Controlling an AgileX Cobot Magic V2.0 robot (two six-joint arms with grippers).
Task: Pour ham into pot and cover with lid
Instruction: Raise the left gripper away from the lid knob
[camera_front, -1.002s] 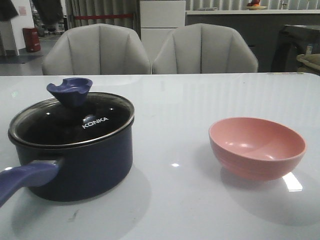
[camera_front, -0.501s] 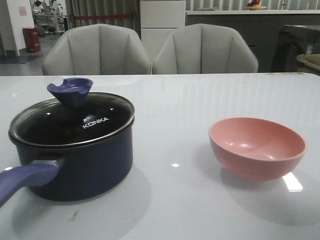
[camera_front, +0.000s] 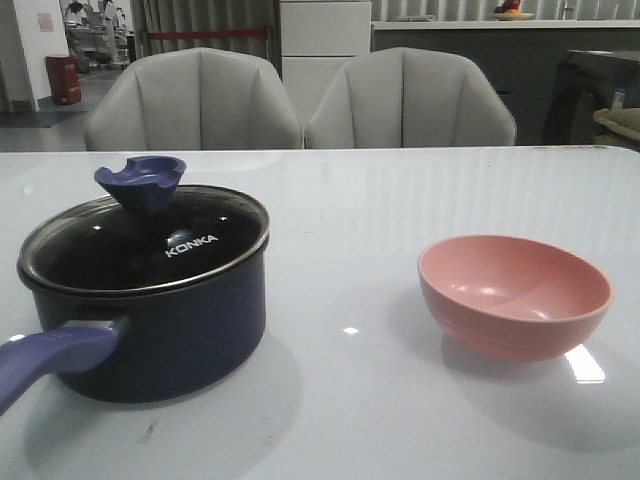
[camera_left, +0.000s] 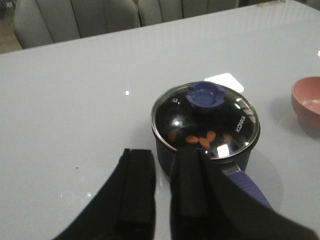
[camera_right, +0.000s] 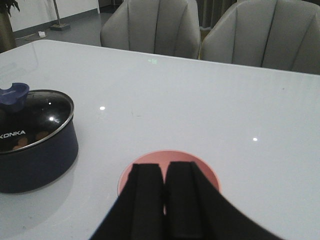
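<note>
The dark pot (camera_front: 175, 340) stands at the front left of the table, its purple-blue handle (camera_front: 50, 358) pointing toward me. The glass lid (camera_front: 215, 222) with the purple-blue knob (camera_front: 141, 182) sits on it. Through the glass the left wrist view shows the ham (camera_left: 200, 140), several orange-pink chunks on the pot's bottom. My left gripper (camera_left: 165, 154) hovers nearly shut high over the table, well back from the pot (camera_left: 165, 150), holding nothing. My right gripper (camera_right: 164, 167) is shut and empty drawn back on my side of the pink bowl (camera_right: 205, 172). No gripper shows in the front view.
The pink bowl (camera_front: 513, 295) sits empty at the right, about a pot's width from the pot. The glossy white table (camera_front: 400, 200) stretches back to two grey chairs (camera_front: 195, 100) (camera_front: 410, 98) behind its far edge.
</note>
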